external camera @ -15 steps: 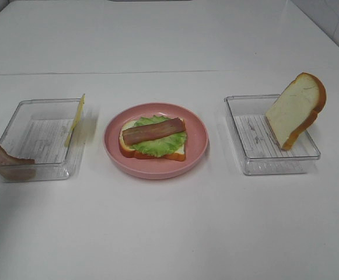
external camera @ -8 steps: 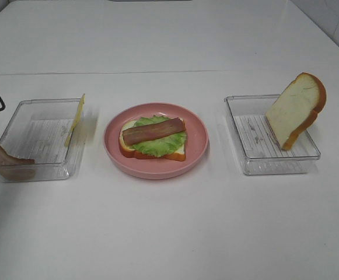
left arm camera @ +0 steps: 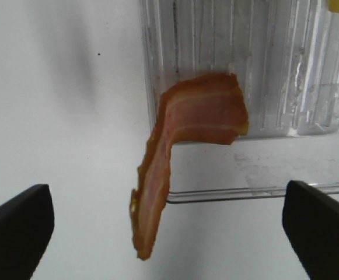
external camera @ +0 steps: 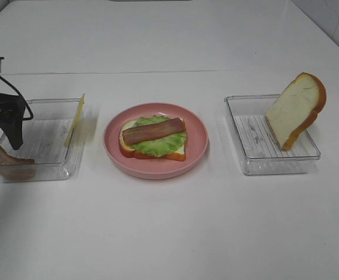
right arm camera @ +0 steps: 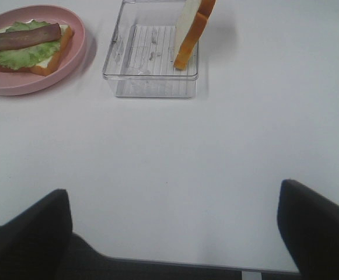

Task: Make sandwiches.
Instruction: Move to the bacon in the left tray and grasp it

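Our left gripper (left arm camera: 169, 233) hangs with its jaws spread wide and nothing between them. Just ahead of the tips, roughly midway between the two jaws, lies a loose bacon strip (left arm camera: 187, 114). One end rests inside the left clear tray (external camera: 49, 100), and the rest bends over the tray's wall and hangs outside it. We cannot tell whether that outer end touches the white table (external camera: 169, 233). Beyond the bacon, toward the right jaw's side, a yellow cheese slice (external camera: 76, 119) leans on edge against the tray wall.

Our right gripper (right arm camera: 175, 233) also stands wide apart and empty, over bare table. Well ahead of its jaws, the right clear tray (right arm camera: 118, 76) holds a top bread slice (right arm camera: 189, 35) tilted against its wall. Ahead and off to the left jaw's side, the pink plate (right arm camera: 79, 52) carries the half-built sandwich (external camera: 153, 140). It is made up of a bread base (external camera: 178, 154), lettuce (external camera: 157, 147) and a second bacon strip (external camera: 153, 130) on top.
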Tool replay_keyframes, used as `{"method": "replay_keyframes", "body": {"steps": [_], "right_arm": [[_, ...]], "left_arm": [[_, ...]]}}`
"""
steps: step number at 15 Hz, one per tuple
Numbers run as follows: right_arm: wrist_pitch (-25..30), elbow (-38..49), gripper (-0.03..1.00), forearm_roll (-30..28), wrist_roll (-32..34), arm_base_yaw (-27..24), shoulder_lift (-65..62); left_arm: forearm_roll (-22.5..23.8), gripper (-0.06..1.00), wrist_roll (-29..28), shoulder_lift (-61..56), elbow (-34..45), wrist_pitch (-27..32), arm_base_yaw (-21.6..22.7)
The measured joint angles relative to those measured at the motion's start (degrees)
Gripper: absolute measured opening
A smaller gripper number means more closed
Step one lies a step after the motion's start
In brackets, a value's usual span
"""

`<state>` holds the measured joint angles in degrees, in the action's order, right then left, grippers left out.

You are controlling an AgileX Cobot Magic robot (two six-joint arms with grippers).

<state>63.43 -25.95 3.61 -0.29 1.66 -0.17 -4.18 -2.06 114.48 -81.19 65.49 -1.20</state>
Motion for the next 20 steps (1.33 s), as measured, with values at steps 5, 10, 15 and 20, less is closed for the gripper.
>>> {"method": "replay_keyframes", "body": {"steps": [5, 10, 15, 20], "right_arm": [[0.0, 0.0, 0.92, 0.2, 0.0, 0.0, 0.0], [0.0, 0.0, 0.92, 0.2, 0.0, 0.0, 0.0], [-0.1, 0.0, 0.92, 0.2, 0.0, 0.0, 0.0], [-0.1, 0.0, 0.92, 0.2, 0.0, 0.0, 0.0]], "left_arm": [[0.3, 0.75, -0.1, 0.3, -0.1, -0.7, 0.0], [0.1, 0.37, -0.1, 0.3, -0.1, -0.8, 0.0], [-0.1, 0.36, -1.6, 0.3, -0.1, -0.8, 0.0], [-0.3, 0.06, -1.6, 0.3, -0.1, -0.8, 0.0]]}}
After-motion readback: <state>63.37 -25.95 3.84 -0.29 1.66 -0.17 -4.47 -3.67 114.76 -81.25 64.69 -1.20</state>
